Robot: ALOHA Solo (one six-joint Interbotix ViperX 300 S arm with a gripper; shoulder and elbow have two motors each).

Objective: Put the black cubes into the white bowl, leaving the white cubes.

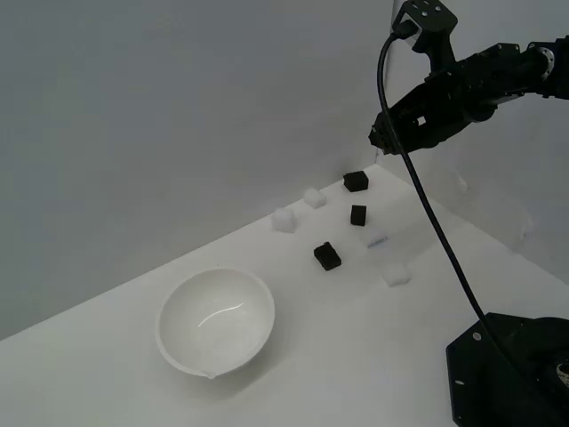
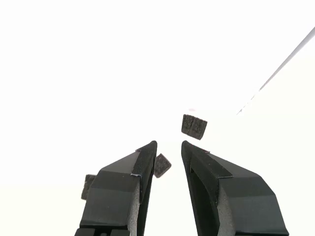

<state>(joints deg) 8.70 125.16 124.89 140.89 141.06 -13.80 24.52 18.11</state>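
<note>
Three black cubes lie on the white surface: one at the far edge point(image 1: 356, 181), one in the middle point(image 1: 358, 214), one nearest the bowl point(image 1: 327, 256). The white bowl point(image 1: 178, 302) stands empty toward the exterior view's left. White cubes point(image 1: 314, 197) point(image 1: 284, 220) point(image 1: 396, 275) sit among the black ones. My gripper point(image 1: 378, 140) hangs in the air above the far black cube. In the wrist view my gripper point(image 2: 169, 146) is open with nothing between its fingers; black cubes point(image 2: 194, 126) point(image 2: 161, 165) point(image 2: 87, 187) show beyond and beside the fingers point(image 2: 123, 182).
The arm's black base point(image 1: 507, 374) fills the near corner at the exterior view's right. A black cable point(image 1: 436, 231) droops from the wrist down to it. A grey wall rises behind the table's far edge. A fourth small white piece point(image 1: 377, 241) lies by the middle black cube.
</note>
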